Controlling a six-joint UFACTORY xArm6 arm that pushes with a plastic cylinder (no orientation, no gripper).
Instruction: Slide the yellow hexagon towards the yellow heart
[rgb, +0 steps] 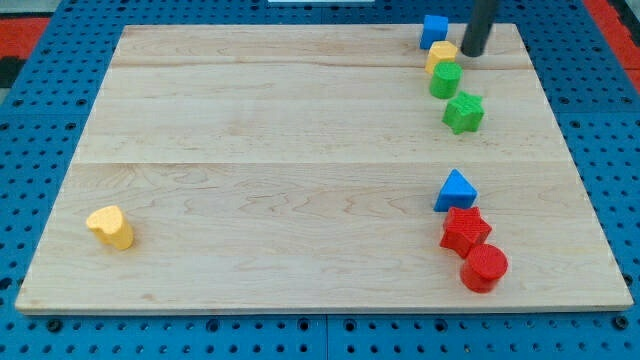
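Observation:
The yellow hexagon (441, 55) sits near the view's top right, wedged between a blue cube (434, 31) above it and a green cylinder (445, 80) below it. The yellow heart (110, 227) lies far off at the view's bottom left of the wooden board (300, 170). My tip (470, 54) stands just to the right of the yellow hexagon, touching or almost touching its right side. The rod rises out of the view's top edge.
A green star (463, 113) lies below the green cylinder. At the bottom right, a blue triangle (455, 190), a red star (465, 230) and a red cylinder (484, 267) form a close column. Blue pegboard surrounds the board.

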